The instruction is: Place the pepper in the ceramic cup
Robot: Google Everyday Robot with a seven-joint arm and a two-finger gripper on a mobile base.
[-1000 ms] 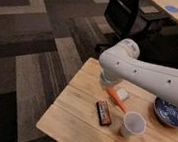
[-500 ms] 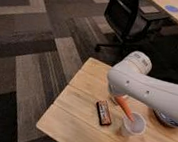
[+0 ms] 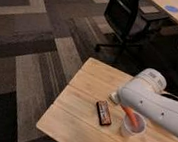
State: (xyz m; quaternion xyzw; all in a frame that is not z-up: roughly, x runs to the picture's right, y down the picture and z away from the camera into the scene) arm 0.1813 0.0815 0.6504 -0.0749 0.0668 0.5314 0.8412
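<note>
Hanging over the wooden table, the gripper sits hidden behind the robot's white arm. The pepper slants tip-down into the ceramic cup, beside a dark bar. Placement looks nearly done; release and a clean lift away would be next.

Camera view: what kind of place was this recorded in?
Probably an office or meeting room: striped grey carpet tiles, a black swivel office chair and light wooden tables. The gripper is hidden behind the white arm, above the white ceramic cup holding the orange-red pepper.
</note>
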